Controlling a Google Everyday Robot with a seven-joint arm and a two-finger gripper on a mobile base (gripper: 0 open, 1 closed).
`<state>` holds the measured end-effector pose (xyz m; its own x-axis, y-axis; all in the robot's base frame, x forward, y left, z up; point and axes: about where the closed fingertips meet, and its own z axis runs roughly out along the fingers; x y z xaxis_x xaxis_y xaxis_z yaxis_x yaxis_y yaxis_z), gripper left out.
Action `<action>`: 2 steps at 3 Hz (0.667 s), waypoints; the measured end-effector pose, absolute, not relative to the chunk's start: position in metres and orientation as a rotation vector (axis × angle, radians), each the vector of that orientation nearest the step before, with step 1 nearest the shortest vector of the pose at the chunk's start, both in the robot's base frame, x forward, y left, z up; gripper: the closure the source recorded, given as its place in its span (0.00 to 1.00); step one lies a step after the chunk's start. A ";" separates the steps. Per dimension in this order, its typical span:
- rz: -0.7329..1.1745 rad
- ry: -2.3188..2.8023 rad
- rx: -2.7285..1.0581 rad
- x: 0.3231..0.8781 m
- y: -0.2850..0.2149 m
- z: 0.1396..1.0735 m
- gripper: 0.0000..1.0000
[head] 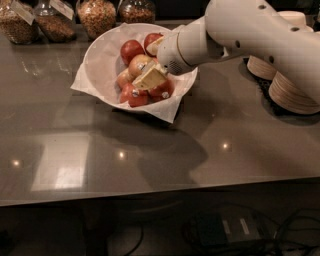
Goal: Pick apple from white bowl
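The white bowl (pixel 102 55) stands at the back middle of the dark counter, lined with white paper whose corners stick out. It holds several apples. The pale yellow-red apple (pixel 137 64) lies in the middle of the pile, with deep red apples (pixel 131 49) behind it and in front of it. My gripper (pixel 148 78) reaches in from the right on the white arm (pixel 240 35). Its beige tip lies down among the apples, right against the pale apple's front right side. The arm hides the bowl's right part.
Glass jars (pixel 97 15) of grains and nuts stand along the back edge, left of the bowl. Stacks of beige paper bowls (pixel 292 92) stand at the right. The counter's front edge (pixel 150 197) runs across below, with cables on the floor beneath.
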<state>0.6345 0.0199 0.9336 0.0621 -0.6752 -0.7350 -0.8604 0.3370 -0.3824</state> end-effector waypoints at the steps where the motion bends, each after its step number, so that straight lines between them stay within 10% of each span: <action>1: 0.247 1.692 -1.384 0.642 0.018 0.924 0.37; 2: 0.246 1.706 -1.373 0.651 0.019 0.918 0.40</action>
<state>0.6509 0.0193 0.9181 0.0265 -0.6772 -0.7353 -0.8576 0.3626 -0.3648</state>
